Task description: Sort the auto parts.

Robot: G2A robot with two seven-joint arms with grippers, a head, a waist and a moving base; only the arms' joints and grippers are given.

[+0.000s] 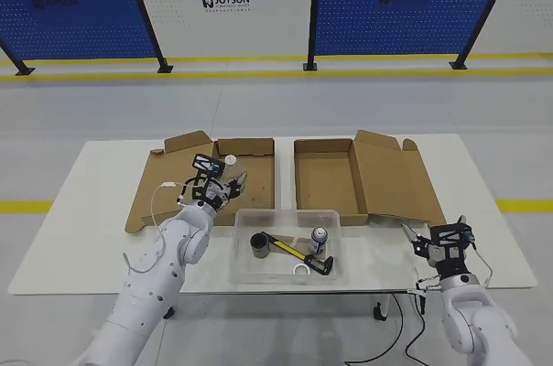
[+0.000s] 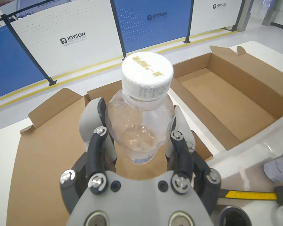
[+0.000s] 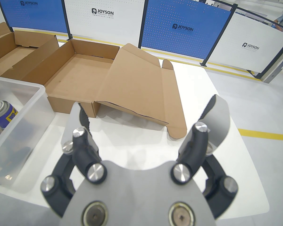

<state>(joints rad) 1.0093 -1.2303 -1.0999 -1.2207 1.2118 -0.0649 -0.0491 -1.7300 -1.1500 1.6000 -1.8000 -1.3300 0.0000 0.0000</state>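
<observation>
Grey floor [image 1: 75, 105] w/ yellow lines [image 1: 258, 75], blue/white panel fence [image 1: 395, 23] behind

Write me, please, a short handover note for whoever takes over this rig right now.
Left gripper: shut on a clear bottle with a white cap, held above the left box.
Right gripper: open, holding nothing, above the table by its right near corner.
Clear bin: holds a spray can, a dark cup, a yellow-and-black tool and a white ring.
Done: bottle lifted; no part lies in either box yet.
Left: set the bottle down, then sort the bin's four parts between the left box and the right box.
</observation>
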